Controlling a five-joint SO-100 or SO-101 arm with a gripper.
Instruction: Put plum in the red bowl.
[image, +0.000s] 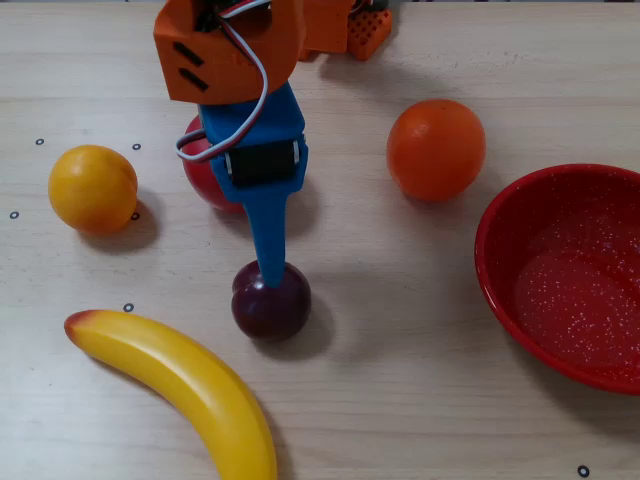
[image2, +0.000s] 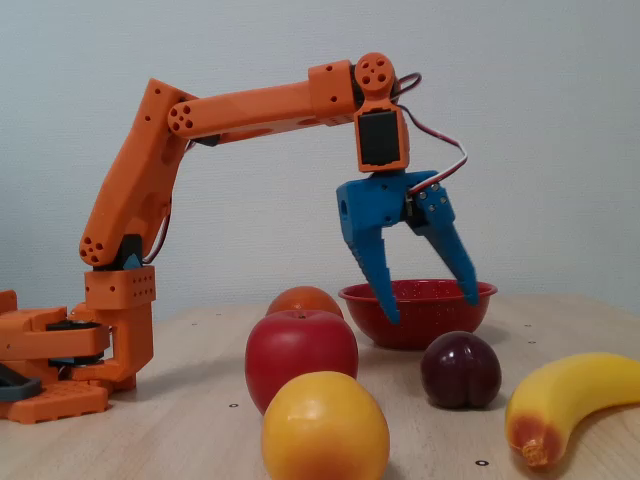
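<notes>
The plum (image: 271, 304) (image2: 460, 370), small and dark purple, rests on the wooden table. My blue gripper (image2: 432, 308) hangs open a little above it, fingers spread wide, one tip just left of the plum and the other over its middle in the fixed view. From overhead one blue finger (image: 269, 240) reaches over the plum's top edge. The red bowl (image: 565, 272) (image2: 418, 311) sits at the right edge of the overhead view, with nothing in it.
A red apple (image2: 301, 358) lies under the arm, an orange (image: 436, 149) to the right of it, a yellow-orange fruit (image: 93, 188) at left, a banana (image: 180, 382) at the front. The orange arm base (image2: 70, 350) stands at the table's back.
</notes>
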